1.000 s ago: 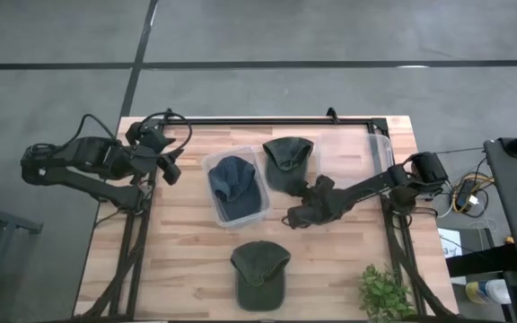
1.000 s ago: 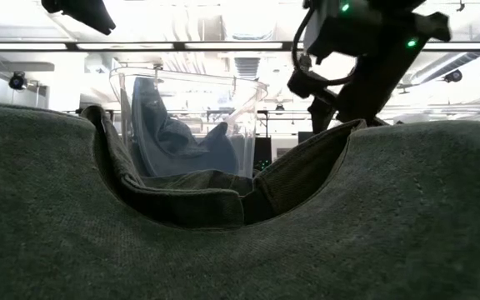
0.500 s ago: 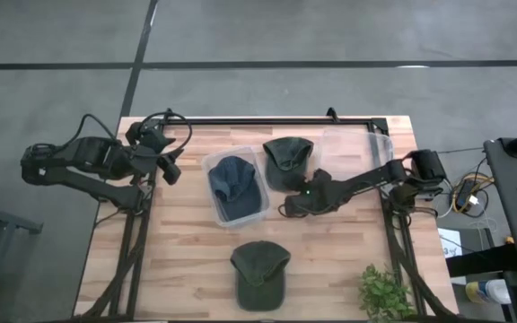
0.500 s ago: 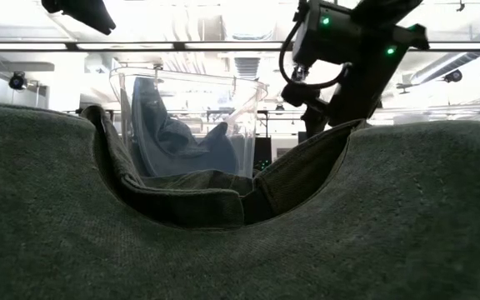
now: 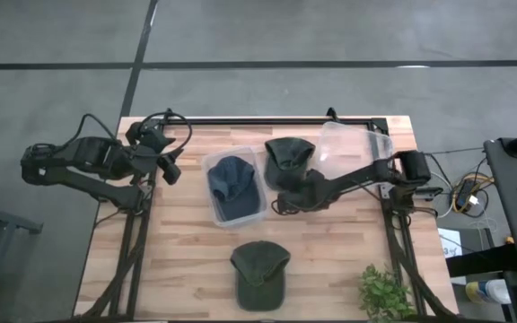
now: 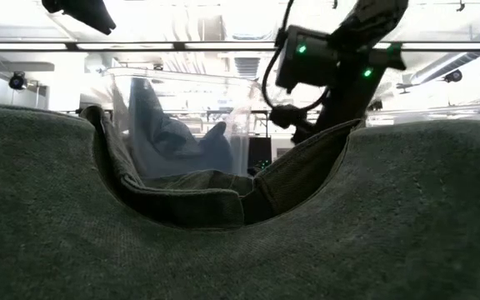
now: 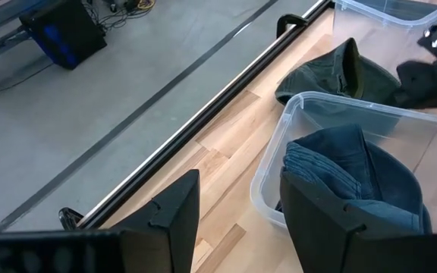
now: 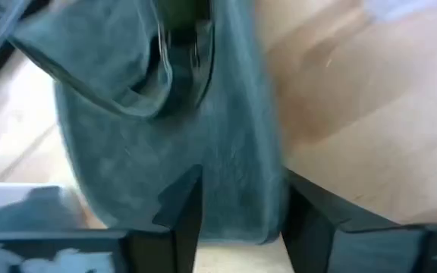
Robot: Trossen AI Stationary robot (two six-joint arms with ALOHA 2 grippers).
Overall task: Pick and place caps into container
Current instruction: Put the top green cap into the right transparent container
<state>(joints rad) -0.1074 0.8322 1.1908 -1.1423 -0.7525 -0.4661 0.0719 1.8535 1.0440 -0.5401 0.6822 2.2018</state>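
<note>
right gripper: mine (image 5: pixel 287 196), low over the bench's middle, at the near edge of the far green cap (image 5: pixel 287 161); in my wrist view my fingers (image 8: pixel 184 203) stand apart with the cap's cloth between them; parted, not yet closed on it as far as I can tell
far green cap: on the bench toward the far edge, just right of the tub (image 5: pixel 236 188), touching or nearly touching its wall
tub: clear, left of the bench's centre; one blue cap (image 5: pixel 233 182) lies inside
second tub: clear (image 5: pixel 353 148), at the far right corner; nothing visible in it
near green cap: (image 5: pixel 259 274) alone by the near edge, untouched
left gripper: mine (image 5: pixel 170 166), waiting at the far left corner, fingers parted, holding nothing
progress: I judge one cap is stowed; two green caps are still out; only three caps show, so I cannot speak for more
</note>
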